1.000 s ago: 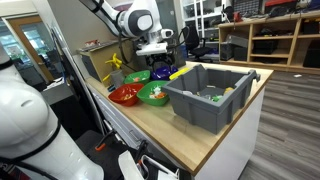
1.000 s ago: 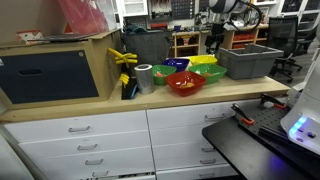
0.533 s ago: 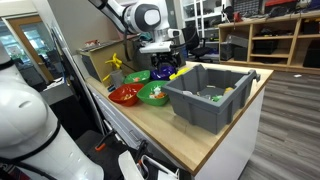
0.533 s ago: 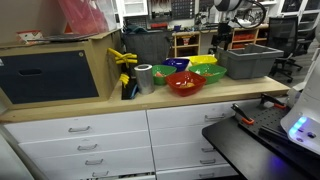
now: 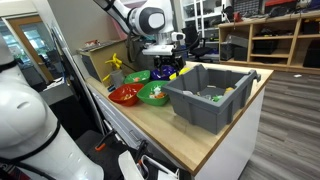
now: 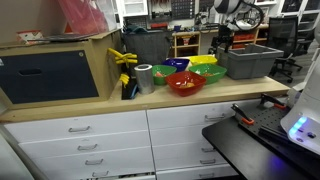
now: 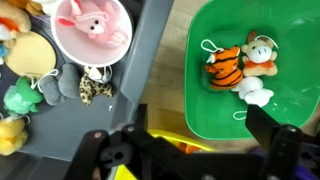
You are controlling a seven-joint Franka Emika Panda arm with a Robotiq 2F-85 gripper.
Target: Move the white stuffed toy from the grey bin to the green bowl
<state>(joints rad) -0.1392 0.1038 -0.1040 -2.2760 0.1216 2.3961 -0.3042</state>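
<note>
the gripper (image 7: pixel 190 138) hangs with jaws spread wide and nothing between them, above the wall where the grey bin (image 7: pixel 150 50) meets the green bowl (image 7: pixel 295 60). what is probably the white stuffed toy (image 7: pixel 55 86) lies in the green bowl, toward the right of the wrist view, beside a striped toy. it is a roundish lump with no clear long axis.

The large rectangular grey plastic bin (image 5: pixel 203 108) looks matt and smooth. The round-cornered green plastic bowl (image 7: pixel 215 120) is glossy, catching the light. The small white stuffed toy (image 7: pixel 257 96) is fuzzy cloth, as is the striped orange plush tiger (image 7: pixel 224 68). The pale wooden worktop (image 5: pixel 212 141) is smooth, with a dull sheen.
</note>
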